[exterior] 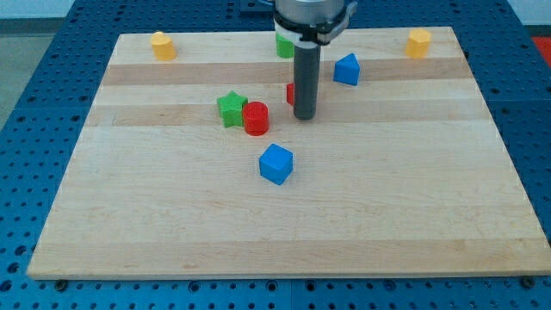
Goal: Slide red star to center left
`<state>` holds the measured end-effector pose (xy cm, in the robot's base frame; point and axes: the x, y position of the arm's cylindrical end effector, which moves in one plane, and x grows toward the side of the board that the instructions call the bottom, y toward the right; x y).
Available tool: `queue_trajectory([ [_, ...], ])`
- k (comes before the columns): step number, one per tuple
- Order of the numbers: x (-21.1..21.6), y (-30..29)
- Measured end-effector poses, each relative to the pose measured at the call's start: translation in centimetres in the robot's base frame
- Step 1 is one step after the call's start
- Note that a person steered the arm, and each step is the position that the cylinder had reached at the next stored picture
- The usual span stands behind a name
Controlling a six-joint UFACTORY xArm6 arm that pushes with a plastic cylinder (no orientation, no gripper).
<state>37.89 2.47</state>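
Currently, you are working with an arm that carries no claw, so no open or closed state applies; it ends in a straight dark rod, and my tip point(305, 116) rests on the wooden board point(387, 215) slightly above the board's centre. Note that a red block point(291, 93) sits directly behind the rod on its left side, touching or nearly touching it; only a narrow sliver of this block shows, so its shape cannot be confirmed, though it may be the red star named in the task. Observe that a red cylinder point(256, 118) stands near my tip toward the view's left, and a green star point(231, 108) sits just beside that cylinder, apparently touching it on its left. Below these, toward the view's bottom, you will find a blue cube point(276, 164), apart from the others. To the view's right of the rod and slightly higher, a second blue block point(347, 69) lies near it. A green block point(283, 45) shows partly behind the arm housing at the view's top. Two yellow blocks occupy the far corners: one point(162, 45) at the top left, the other point(418, 41) at the top right.
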Motion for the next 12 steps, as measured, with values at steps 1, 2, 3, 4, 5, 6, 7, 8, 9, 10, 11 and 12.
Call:
queue_trajectory([
  [1,-1.5,0.1],
  [2,-2.3,1.6],
  [3,-3.9,2.8],
  [4,-5.8,3.1],
  [5,-7.5,2.5],
  [6,-8.4,0.2],
  [7,-8.4,-3.3],
  [8,-8.4,-7.5],
  [9,-7.8,-11.0],
  [10,-5.4,-13.2],
  [11,-2.9,-14.6],
  [12,-1.3,-16.1],
])
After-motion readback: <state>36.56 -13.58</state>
